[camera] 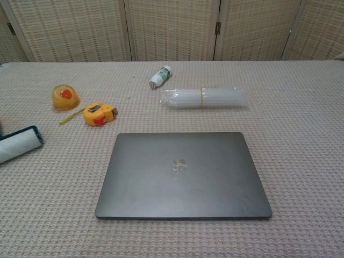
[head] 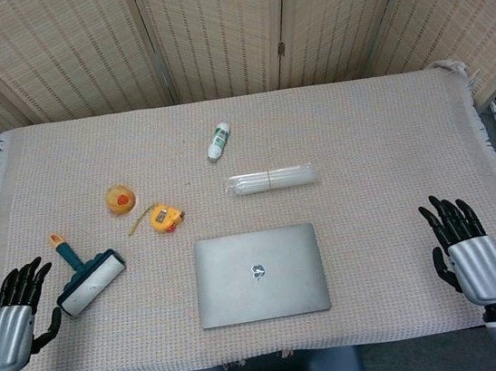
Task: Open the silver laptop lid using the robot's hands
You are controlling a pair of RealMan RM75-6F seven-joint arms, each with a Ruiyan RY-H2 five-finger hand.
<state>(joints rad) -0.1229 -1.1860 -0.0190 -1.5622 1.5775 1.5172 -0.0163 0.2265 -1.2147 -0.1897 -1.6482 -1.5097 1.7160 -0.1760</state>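
Silver and shut, the laptop (head: 260,274) lies flat near the table's front edge in the head view, midway between the hands. Left hand (head: 13,311) and right hand (head: 467,248) hover at the cloth's (head: 367,115) sides, fingers spread, holding nothing. A lint roller (head: 89,280) lies just beside the left hand.

Chest view: the lid is down, with a tape measure (camera: 100,114) and a clear tube bundle (camera: 203,98) beyond it.

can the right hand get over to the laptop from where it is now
Probably yes. The right hand hovers open above bare cloth, and nothing lies between it and the closed silver laptop.
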